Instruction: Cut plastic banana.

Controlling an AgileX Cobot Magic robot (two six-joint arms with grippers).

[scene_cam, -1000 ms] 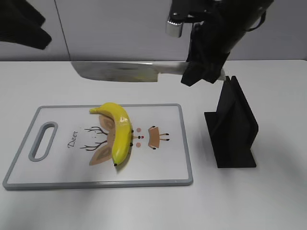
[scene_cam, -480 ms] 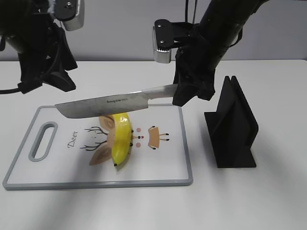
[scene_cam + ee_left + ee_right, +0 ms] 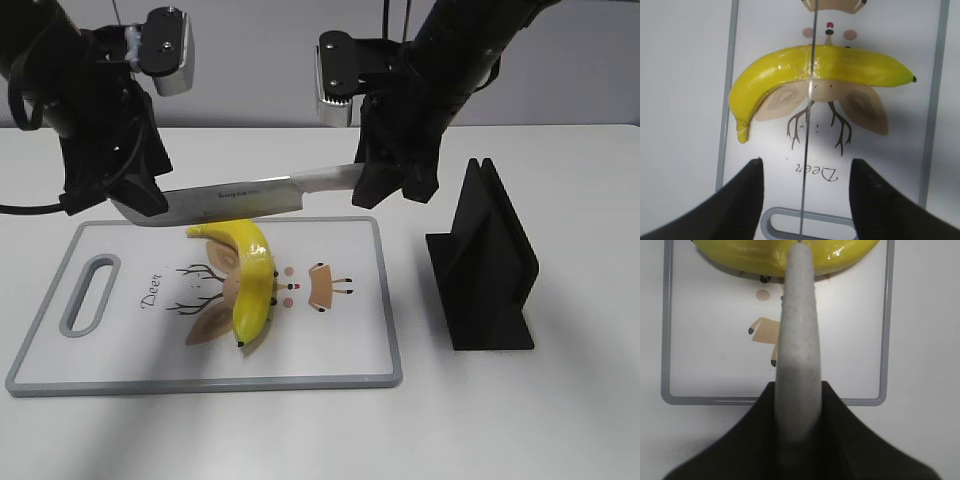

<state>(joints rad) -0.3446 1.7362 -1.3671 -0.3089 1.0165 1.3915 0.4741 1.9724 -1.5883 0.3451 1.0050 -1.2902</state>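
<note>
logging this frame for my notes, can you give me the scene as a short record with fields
banana: whole, uncut, lying on the cutting board
knife: held level above the banana, edge seen as a thin line across its middle in the left wrist view
right pincer: shut on the knife handle
left pincer: open, fingers either side of the blade near its tip, not touching
knife stand: black, on the table right of the board, no knife in it

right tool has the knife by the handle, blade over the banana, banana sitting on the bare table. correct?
Not quite. The banana lies on the cutting board, not the bare table; the exterior view shows it. The rest holds: the right tool grips the knife by its handle, with the blade above the banana.
</note>
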